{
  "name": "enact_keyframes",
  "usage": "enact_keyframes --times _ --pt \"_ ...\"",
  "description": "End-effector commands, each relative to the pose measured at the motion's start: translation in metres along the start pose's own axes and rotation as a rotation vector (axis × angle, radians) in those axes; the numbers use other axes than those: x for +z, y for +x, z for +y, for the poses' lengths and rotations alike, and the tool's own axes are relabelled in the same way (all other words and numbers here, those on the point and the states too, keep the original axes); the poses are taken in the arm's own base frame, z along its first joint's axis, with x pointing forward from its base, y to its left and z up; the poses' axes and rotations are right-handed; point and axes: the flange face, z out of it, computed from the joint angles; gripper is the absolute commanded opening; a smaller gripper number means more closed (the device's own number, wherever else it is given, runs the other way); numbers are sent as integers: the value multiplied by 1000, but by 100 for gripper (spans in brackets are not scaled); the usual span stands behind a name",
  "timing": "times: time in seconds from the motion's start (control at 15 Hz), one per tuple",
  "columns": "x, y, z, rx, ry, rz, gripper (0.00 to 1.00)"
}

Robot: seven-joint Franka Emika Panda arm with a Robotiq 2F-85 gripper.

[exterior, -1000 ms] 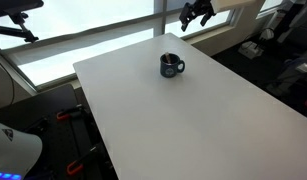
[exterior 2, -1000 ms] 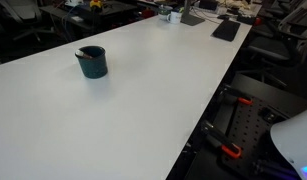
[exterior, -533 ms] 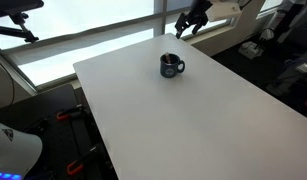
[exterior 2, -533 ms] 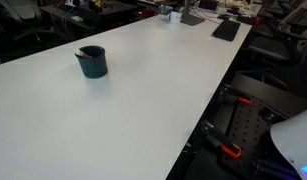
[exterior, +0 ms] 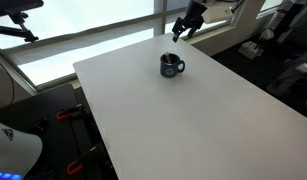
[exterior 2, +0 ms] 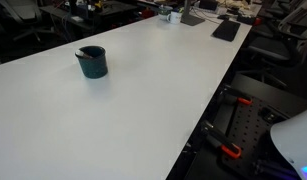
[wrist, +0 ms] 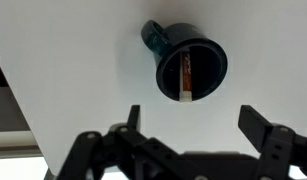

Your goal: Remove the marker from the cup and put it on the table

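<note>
The large plain white rectangular tabletop point(exterior: 193, 120) is bare around the small near-black mug with a side handle point(exterior: 170, 66), which stands upright and well in from every edge. That leaves room beside the mug to lay something down. Inside the mug, in the wrist view, the slim reddish marker with white parts point(wrist: 185, 77) leans against the wall. The mug props it up, so its upper end probably offers itself to a grasp from above. Right of the mug and beyond it in an exterior view, the black Robotiq gripper point(exterior: 180, 29) hangs high, well apart from the mug. Its jaws are spread wide and hold nothing, likely in readiness to descend around the marker.
</note>
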Motion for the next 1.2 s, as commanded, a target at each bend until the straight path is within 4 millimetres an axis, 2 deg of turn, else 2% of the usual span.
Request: enact_keyframes --times 0.0,0.2,0.6,0.8,1.13 --pt "-1 -1 0 1 1 0 100" --pt "5 -4 6 34 -20 -6 100" --pt "46 1 22 125 -36 -12 100" --pt "62 16 22 158 -8 -16 100" --pt "75 39 19 189 32 -41 100"
